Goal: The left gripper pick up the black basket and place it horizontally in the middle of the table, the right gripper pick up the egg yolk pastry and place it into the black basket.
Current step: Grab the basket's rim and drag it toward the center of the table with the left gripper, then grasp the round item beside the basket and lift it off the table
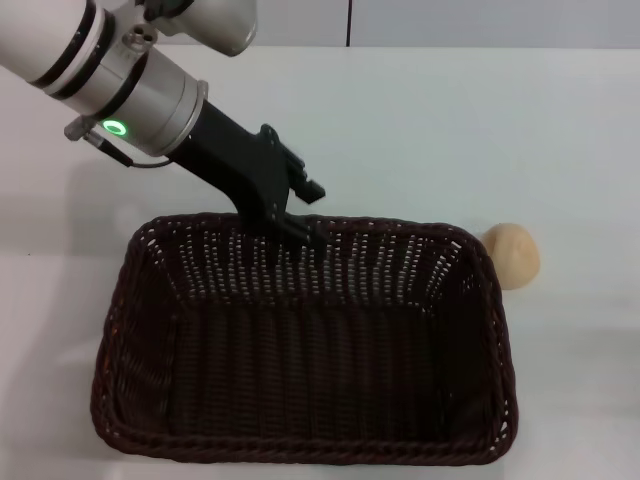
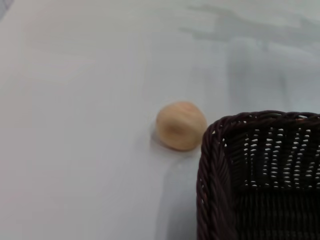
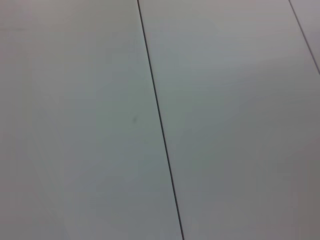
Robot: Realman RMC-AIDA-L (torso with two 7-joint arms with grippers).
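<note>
The black basket lies lengthwise on the white table, open side up and empty. My left gripper reaches down from the upper left and is opening just above the middle of the basket's far rim. The egg yolk pastry sits on the table just outside the basket's far right corner. In the left wrist view the pastry lies close beside a corner of the basket. My right gripper shows in no view.
The right wrist view shows only plain pale panels with a thin dark seam. A wall edge with a dark seam runs along the table's far side.
</note>
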